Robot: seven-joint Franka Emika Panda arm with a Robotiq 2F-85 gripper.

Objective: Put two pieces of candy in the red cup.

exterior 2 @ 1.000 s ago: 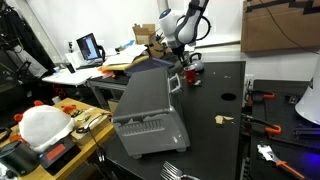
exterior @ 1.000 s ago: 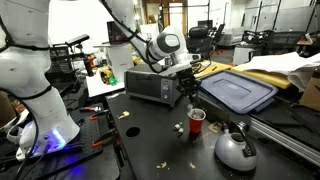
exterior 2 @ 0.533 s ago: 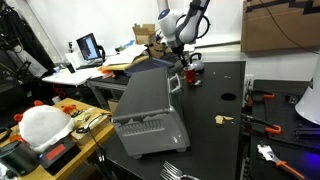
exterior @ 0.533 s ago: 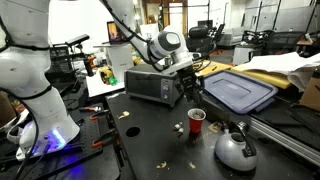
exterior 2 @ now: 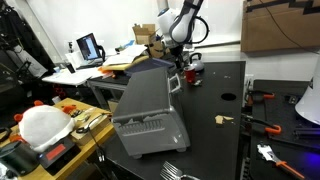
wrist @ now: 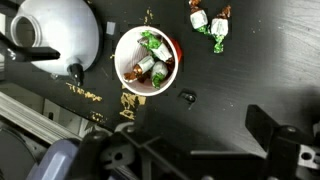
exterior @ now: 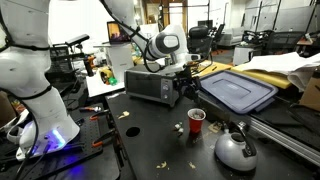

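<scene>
Item: gripper (exterior: 189, 96), hanging above the red cup (exterior: 196, 120) and clear of it; in the wrist view its fingers (wrist: 275, 135) stand wide apart with nothing between them.
Item: red cup, upright on the black table (exterior: 150, 145); it shows below the gripper in both exterior views; from above, the red cup (wrist: 147, 60) has a white inside that holds several pieces of candy (wrist: 146, 68), pale wrappers with green ends, exact count hard to tell.
Item: two loose candies (wrist: 210, 22), lying on the table near the cup, on the side away from the silver kettle (wrist: 55, 32); the kettle is close to the cup, not touching.
Item: yellowish scraps (wrist: 85, 93) beside the cup; a small dark bit (wrist: 186, 97) nearby.
Item: grey toaster oven (exterior: 150, 86) behind the gripper; blue lid (exterior: 238, 90) to one side.
</scene>
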